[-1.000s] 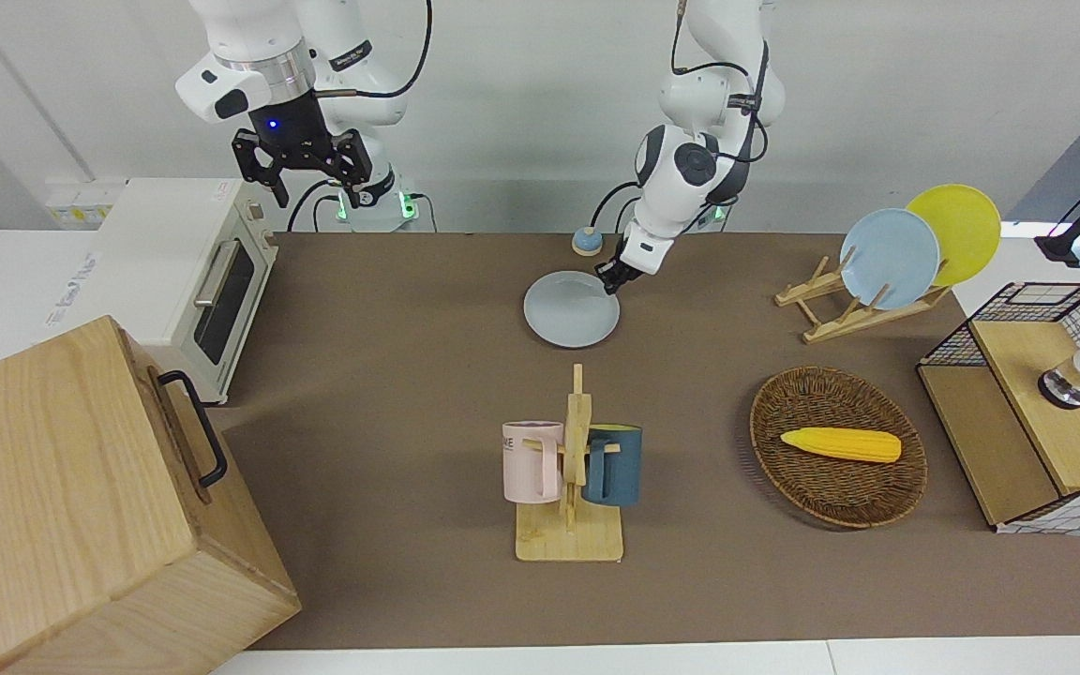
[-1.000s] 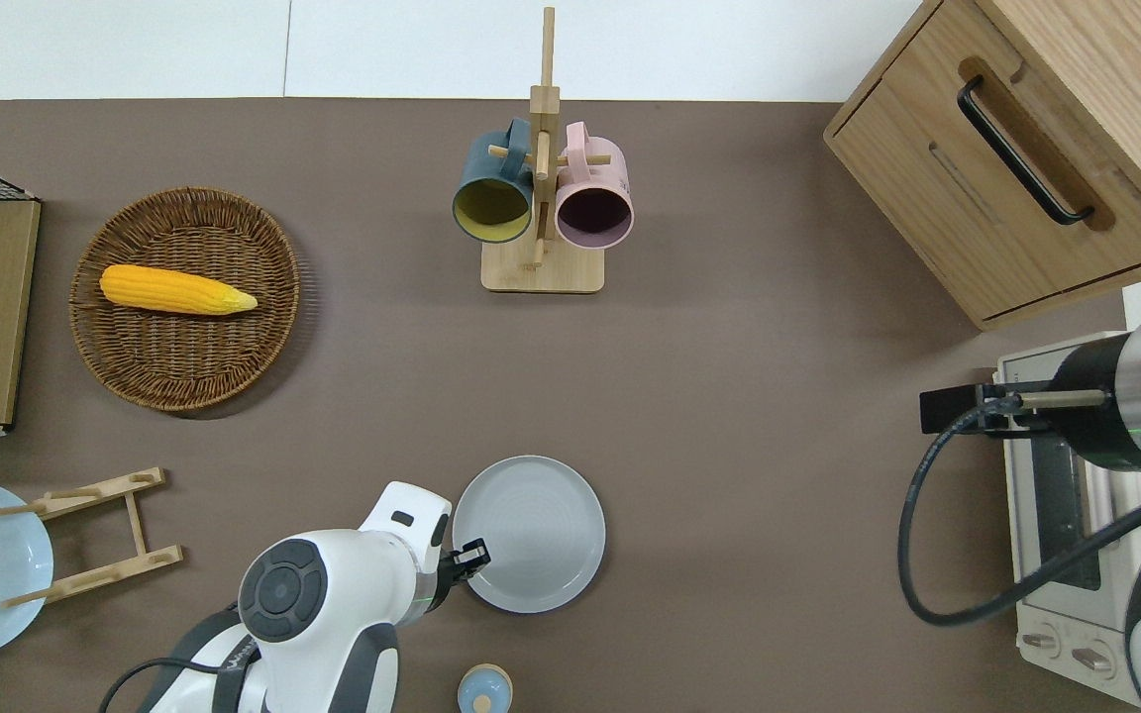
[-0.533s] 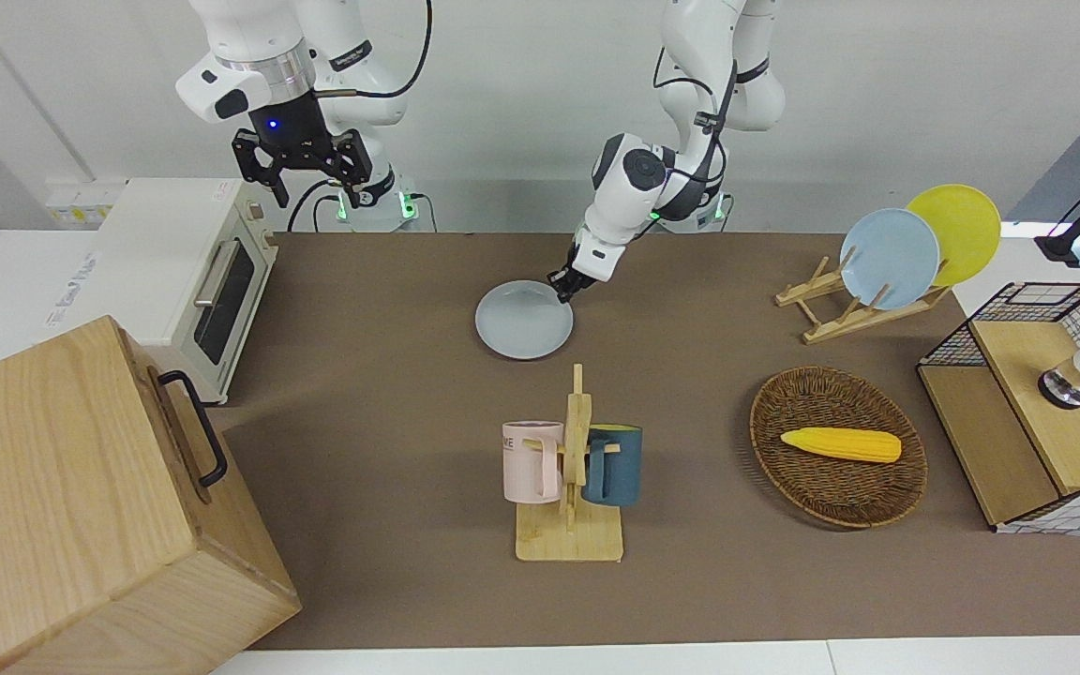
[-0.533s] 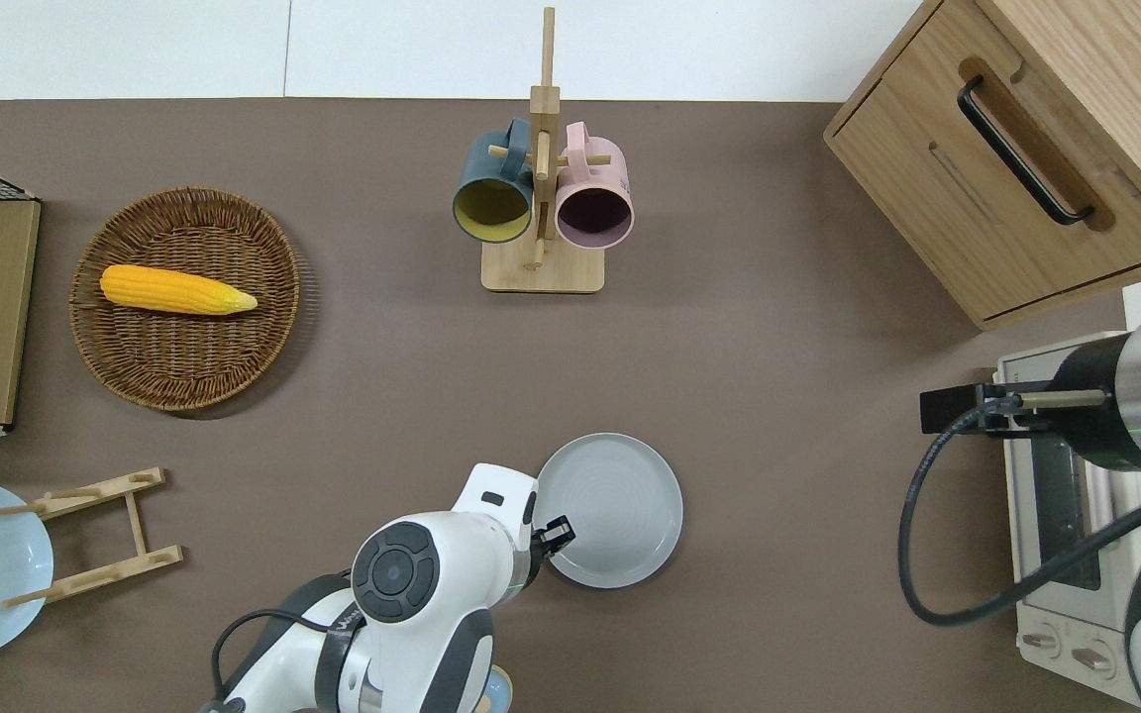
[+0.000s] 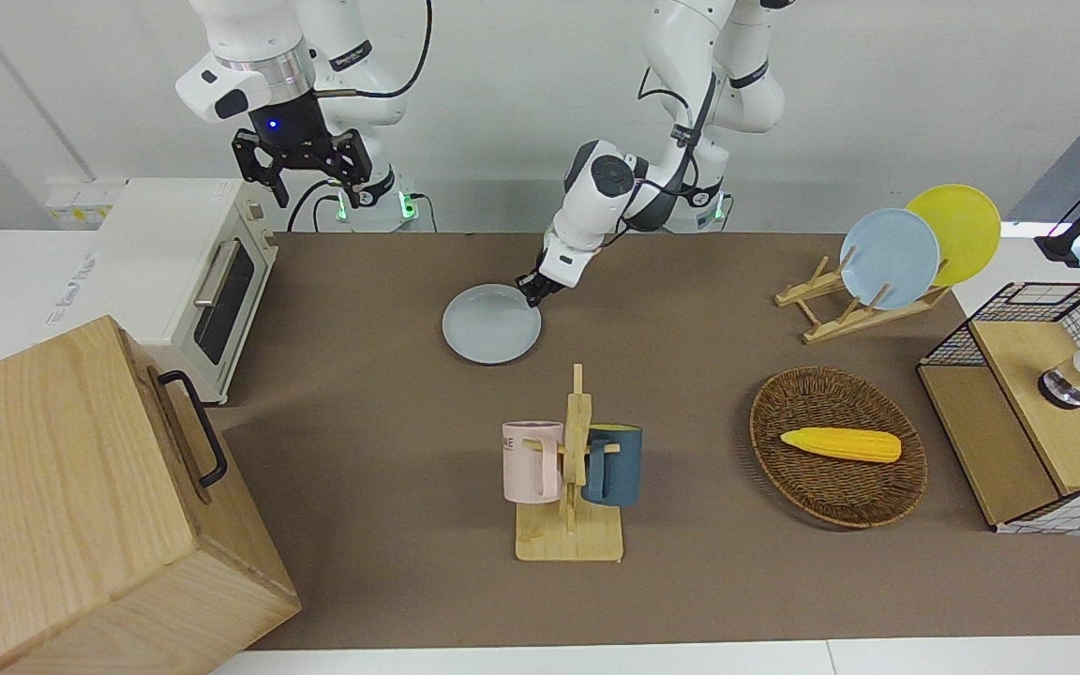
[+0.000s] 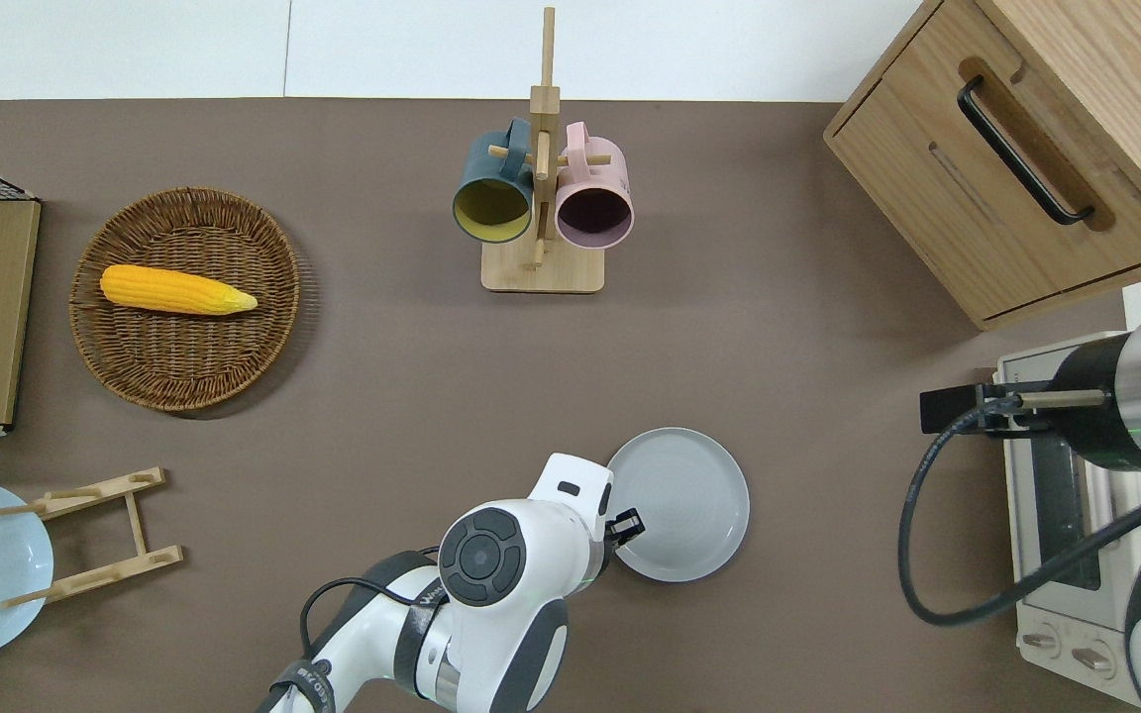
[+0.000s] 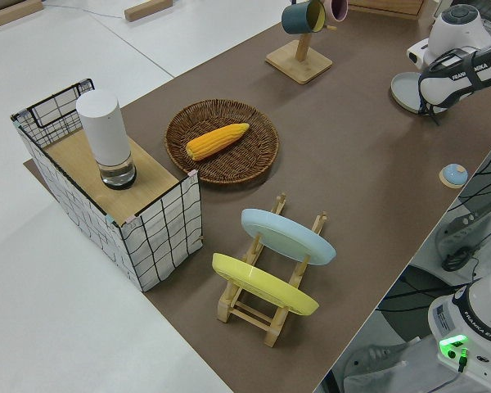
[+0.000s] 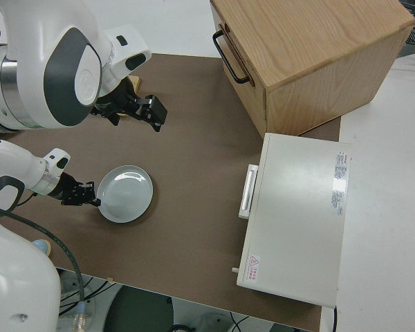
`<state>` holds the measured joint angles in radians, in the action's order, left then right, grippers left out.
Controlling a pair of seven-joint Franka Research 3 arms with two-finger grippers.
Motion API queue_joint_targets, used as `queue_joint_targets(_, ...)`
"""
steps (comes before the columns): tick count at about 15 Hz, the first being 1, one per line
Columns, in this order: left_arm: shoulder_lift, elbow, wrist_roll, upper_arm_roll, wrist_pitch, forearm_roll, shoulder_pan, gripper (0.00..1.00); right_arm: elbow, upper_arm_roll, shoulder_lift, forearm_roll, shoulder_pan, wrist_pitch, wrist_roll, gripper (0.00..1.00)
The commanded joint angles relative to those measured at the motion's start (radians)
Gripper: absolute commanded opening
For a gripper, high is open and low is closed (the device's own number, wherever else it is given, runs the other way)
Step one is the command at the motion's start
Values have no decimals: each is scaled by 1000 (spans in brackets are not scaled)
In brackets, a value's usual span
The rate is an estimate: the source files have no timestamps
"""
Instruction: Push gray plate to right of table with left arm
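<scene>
The left gripper (image 6: 627,523) is pressing low against the rim of the gray plate (image 6: 679,503), on the edge facing the left arm's end of the table (image 6: 788,327); its fingers are together. The plate is lying flat on the matting, nearer to the robots than the mug rack (image 6: 541,188) and partway toward the toaster oven (image 5: 186,272) at the right arm's end. The left arm (image 5: 596,202) is leaning down to it from its base. The plate is round, shallow and glossy, pale bluish-gray with a low raised rim; the matting is dull brown and smooth.

Farther from the robots, the wooden rack is carrying a dark teal mug (image 6: 493,194) and a pink mug (image 6: 594,198) on pegs. Toward the left arm's end, a woven wicker basket (image 6: 263,327) is holding a yellow corn cob (image 6: 176,290), and a slatted wooden stand (image 5: 835,309) is propping a sky-blue plate (image 5: 889,258) and a yellow plate (image 5: 962,225) on edge. A pale wooden cabinet (image 6: 1006,149) with a black handle is occupying the corner at the right arm's end.

Compared with one second ago, the plate and gripper are sitting together markedly closer to the right arm's end, the contact point unchanged. The right arm is parked.
</scene>
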<state>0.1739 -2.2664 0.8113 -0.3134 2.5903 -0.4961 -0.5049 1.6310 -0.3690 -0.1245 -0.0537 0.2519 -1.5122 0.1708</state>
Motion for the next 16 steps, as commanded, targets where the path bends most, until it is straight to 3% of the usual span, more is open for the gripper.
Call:
queue_joint_targets(1, 78, 50, 20, 14, 68, -15, -53, 0, 27, -14, -27, -21, 24, 1, 10, 996)
queue_joint_targets(3, 84, 70, 32, 14, 68, -13, -53, 393, 27, -14, -27, -21, 24, 0, 10, 996)
queue_joint_targets(4, 88, 70, 26, 14, 60, -12, -49, 486, 27, -14, -27, -21, 24, 0, 10, 996)
queue_joint_targets(5, 82, 70, 34, 13, 51, -12, -46, 673, 27, -14, -27, -21, 24, 0, 12, 996)
queue_joint_targets(6, 67, 70, 37, 10, 28, -12, -41, 922, 27, -14, -27, -21, 24, 0, 10, 996)
queue_joint_targets(7, 37, 80, 37, 11, -37, -13, -28, 980, 27, -14, -27, -21, 24, 0, 10, 996)
queue_joint_targets(10, -97, 85, 20, 23, -287, -4, 46, 987, 27, -14, -27, -21, 24, 0, 10, 996)
queue_joint_targets(11, -135, 106, -12, 81, -394, 4, 58, 987, 27, -14, -27, -21, 24, 0, 12, 996)
queue_joint_targets(14, -146, 247, -200, 262, -730, 27, 77, 991, 27, -14, -27, -21, 24, 0, 10, 996)
queue_joint_targets(16, -155, 310, -233, 324, -852, 143, 78, 991, 27, -14, -27, -21, 24, 0, 10, 996)
